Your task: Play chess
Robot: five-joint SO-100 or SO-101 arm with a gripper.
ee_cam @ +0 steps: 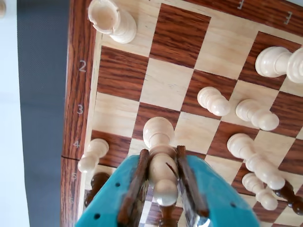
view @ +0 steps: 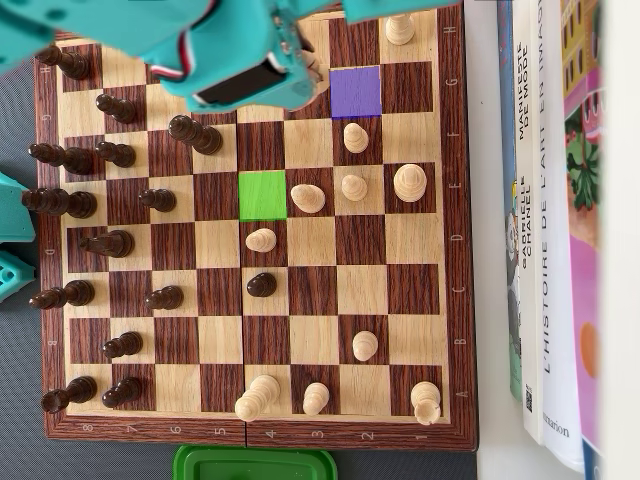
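Right now I have a light piece (ee_cam: 160, 156) clamped between the jaws of the gripper (ee_cam: 161, 189); in the wrist view the two teal fingers press its waist from either side, so the jaws are narrow and holding it. The piece looks like a pawn or bishop, though I cannot tell which from here. It sits over the chessboard (view: 455, 240) near the rank-4 and rank-5 markings on the board's rim, and I cannot tell whether its base is on the wood or just lifted. In the overhead view the arm covers that stretch of the board, so the held piece is only partly visible there. Two squares on the board are tinted: a purple square (view: 356, 91) close to the arm and a green square (view: 263, 195) nearer the board's centre. I judge these to mark where the move starts and ends, probably purple to green, but that is a guess. The game itself is in its middle stage, with several light pieces advanced toward the centre and one dark pawn (view: 261, 285) out among them. For this move the grasp is done; the carry, the placing and the release are left.
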